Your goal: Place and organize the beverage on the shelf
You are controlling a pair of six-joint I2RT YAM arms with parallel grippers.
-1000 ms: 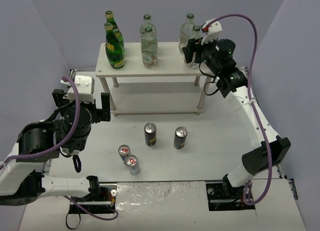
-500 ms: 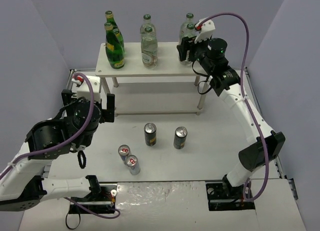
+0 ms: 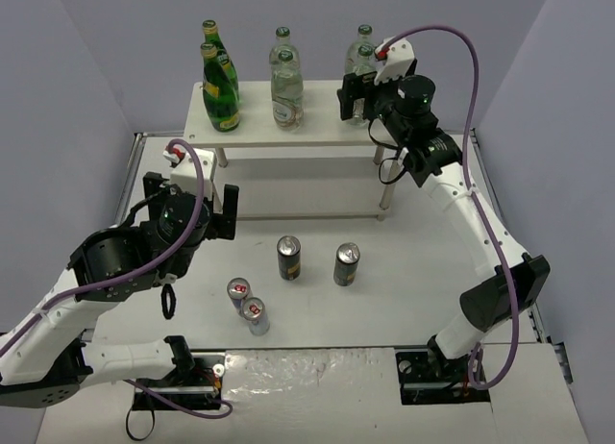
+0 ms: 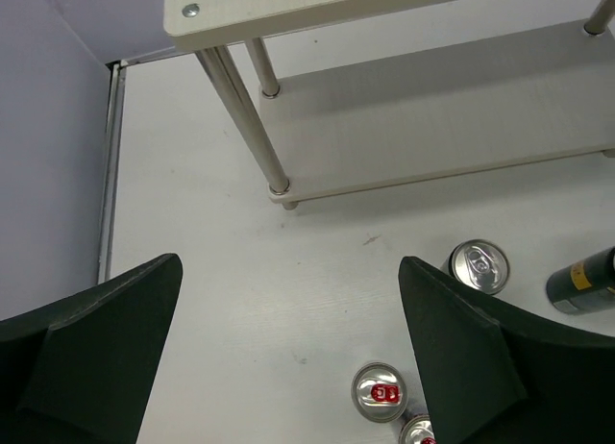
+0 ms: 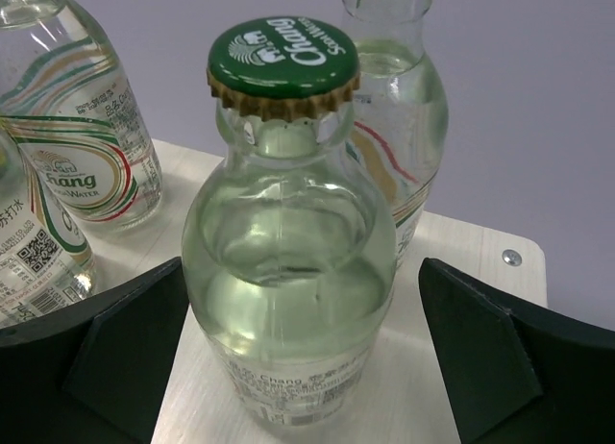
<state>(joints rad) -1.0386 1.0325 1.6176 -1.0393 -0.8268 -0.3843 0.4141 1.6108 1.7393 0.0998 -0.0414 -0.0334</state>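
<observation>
On the shelf (image 3: pixel 317 132) top board stand two dark-green bottles (image 3: pixel 220 90) at the left, two clear green-capped bottles (image 3: pixel 285 79) in the middle and two more (image 3: pixel 362 55) at the right. My right gripper (image 3: pixel 358 96) is open, its fingers either side of the near right clear bottle (image 5: pixel 288 271), which stands upright on the board. Two black cans (image 3: pixel 288 259) (image 3: pixel 347 264) and two silver cans (image 3: pixel 238 293) (image 3: pixel 257 316) stand on the table. My left gripper (image 3: pixel 190 209) hangs open and empty above the table, left of the cans (image 4: pixel 378 393).
The shelf's lower board (image 4: pixel 432 136) is bare, with a thin front-left leg (image 4: pixel 245 108) near my left gripper. Purple walls close in the table at the back and sides. A foil strip (image 3: pixel 307 372) lies between the arm bases.
My right gripper has opened and let go of the clear bottle on the shelf's right end. My left arm has swung right and forward, toward the shelf leg and the cans.
</observation>
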